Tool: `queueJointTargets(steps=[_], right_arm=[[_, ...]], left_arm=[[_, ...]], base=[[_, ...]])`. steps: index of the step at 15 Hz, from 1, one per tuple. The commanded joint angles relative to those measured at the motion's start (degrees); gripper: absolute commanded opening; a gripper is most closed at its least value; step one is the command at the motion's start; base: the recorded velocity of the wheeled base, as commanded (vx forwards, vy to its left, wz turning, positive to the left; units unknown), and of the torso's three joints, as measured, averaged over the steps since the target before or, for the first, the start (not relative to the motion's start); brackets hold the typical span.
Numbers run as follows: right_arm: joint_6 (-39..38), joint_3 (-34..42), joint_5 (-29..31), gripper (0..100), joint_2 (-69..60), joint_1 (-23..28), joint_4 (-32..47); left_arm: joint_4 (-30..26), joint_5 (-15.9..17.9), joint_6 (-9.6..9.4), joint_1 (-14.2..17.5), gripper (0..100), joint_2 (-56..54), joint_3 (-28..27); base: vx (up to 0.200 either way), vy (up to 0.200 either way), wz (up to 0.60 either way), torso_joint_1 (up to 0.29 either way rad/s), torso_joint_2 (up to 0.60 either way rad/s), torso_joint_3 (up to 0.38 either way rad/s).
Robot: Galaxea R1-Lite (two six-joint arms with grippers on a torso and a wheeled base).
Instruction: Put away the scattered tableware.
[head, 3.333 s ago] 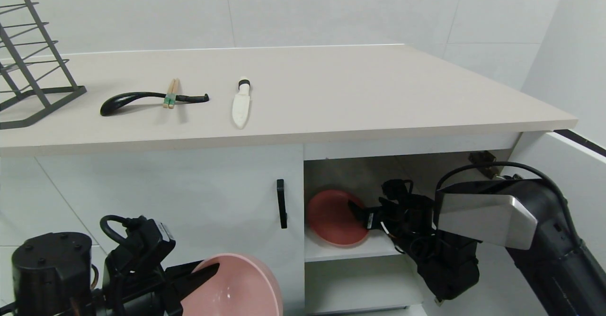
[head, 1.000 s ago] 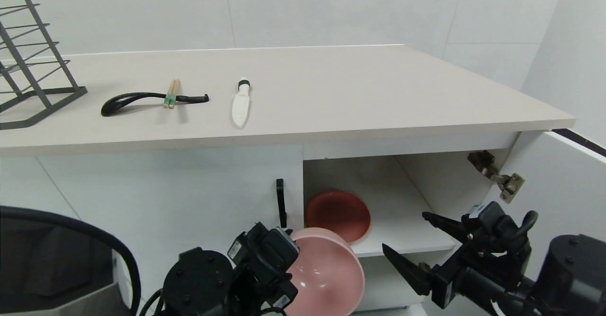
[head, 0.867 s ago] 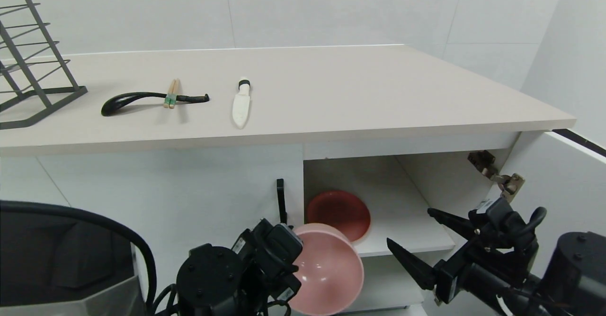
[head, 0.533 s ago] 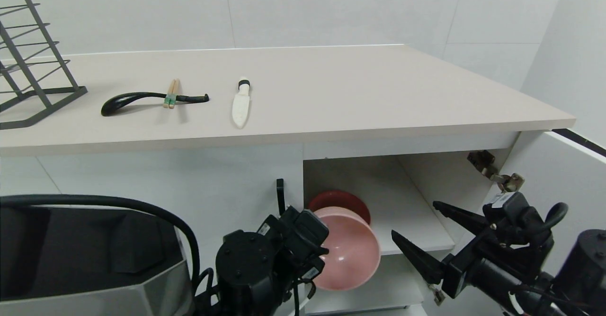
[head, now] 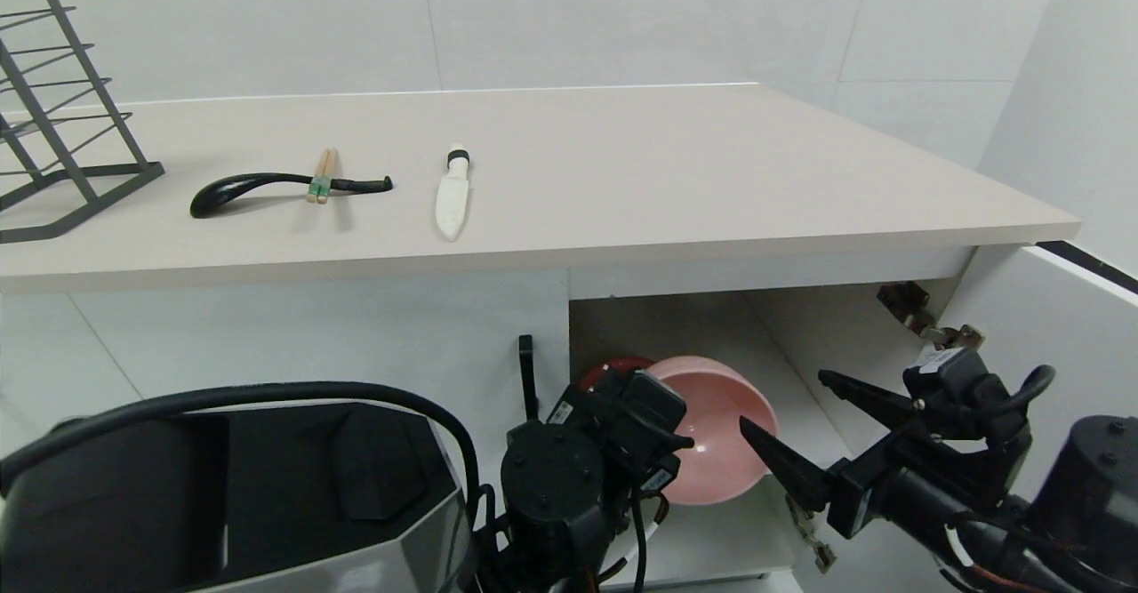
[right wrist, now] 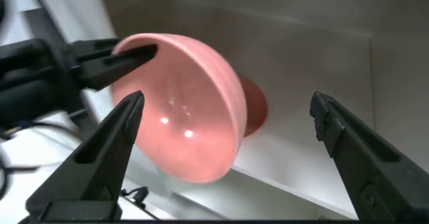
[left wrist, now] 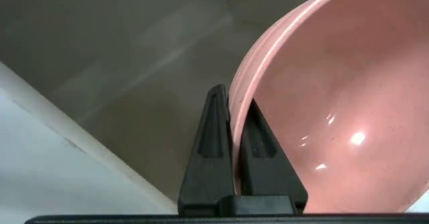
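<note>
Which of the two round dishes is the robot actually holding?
The pink bowl: the left tool pinches its rim at the open cupboard. The darker red dish lies on the shelf behind it, in no tool's grip.

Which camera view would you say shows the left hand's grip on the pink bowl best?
The left wrist view: the left hand pinches the rim of the pink bowl, one finger inside, one outside. The right wrist view shows the same pinch from farther off. The head view shows the bowl, but the contact is mostly hidden.
</note>
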State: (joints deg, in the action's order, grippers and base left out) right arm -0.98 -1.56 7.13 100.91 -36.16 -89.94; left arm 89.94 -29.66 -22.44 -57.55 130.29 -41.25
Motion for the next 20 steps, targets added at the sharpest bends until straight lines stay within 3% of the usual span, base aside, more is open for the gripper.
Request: queueJointTargets(steps=[1,6,11,16,17,20], right_arm=[[-0.1,-1.1,0.1,100,4.6,2.6,-0.1],[-0.3,-2.1,0.1,100,5.2,2.9,-0.1],[-1.3,-2.0,0.1,100,5.0,2.8,-0.1],[-1.3,-2.0,0.1,100,4.9,2.7,-0.1],[-1.4,-2.1,0.1,0,4.8,2.3,-0.1],[-1.7,-2.3,0.1,0,4.8,0.3,-0.1]], left_arm=[[0.1,1.0,0.03,-0.1,0,-1.1,0.0],[0.1,5.9,0.29,0.5,0,-2.4,-0.3],[0.1,5.9,2.49,0.9,0,-2.5,-2.4],[0.1,6.0,2.76,1.0,0,-2.5,-2.6],[0.1,6.0,2.93,1.0,0,-2.4,-3.5],[0.1,6.2,2.84,0.9,0,-2.5,-4.2]], base=[[0.0,0.0,0.0,0.0,0.0,0.0],[0.0,0.0,0.0,0.0,0.0,0.0],[0.0,0.0,0.0,0.0,0.0,0.0],[0.0,0.0,0.0,0.0,0.0,0.0],[0.0,0.0,0.0,0.0,0.0,0.0],[0.0,0.0,0.0,0.0,0.0,0.0]])
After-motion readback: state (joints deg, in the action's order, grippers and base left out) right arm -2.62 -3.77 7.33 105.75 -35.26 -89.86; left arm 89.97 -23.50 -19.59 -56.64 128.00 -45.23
